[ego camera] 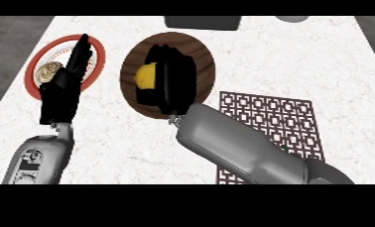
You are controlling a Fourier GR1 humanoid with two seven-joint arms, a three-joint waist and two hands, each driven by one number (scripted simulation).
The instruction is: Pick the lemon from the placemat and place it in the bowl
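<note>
A yellow lemon [147,76] shows above the dark wooden bowl [201,62] near the counter's middle. My right hand [172,80] is over the bowl with its fingers curled round the lemon, hiding most of it. The brown lattice placemat [282,117] lies to the right, partly under my right forearm, with nothing visible on it. My left hand [66,85] stands open at the left, fingers pointing up, over a red-rimmed plate [36,62].
A round brownish item [50,71] lies on the red-rimmed plate. A dark grey box [203,22] sits at the counter's far edge, and a grey round object [293,18] at the far right. The counter's left edge runs close to the plate.
</note>
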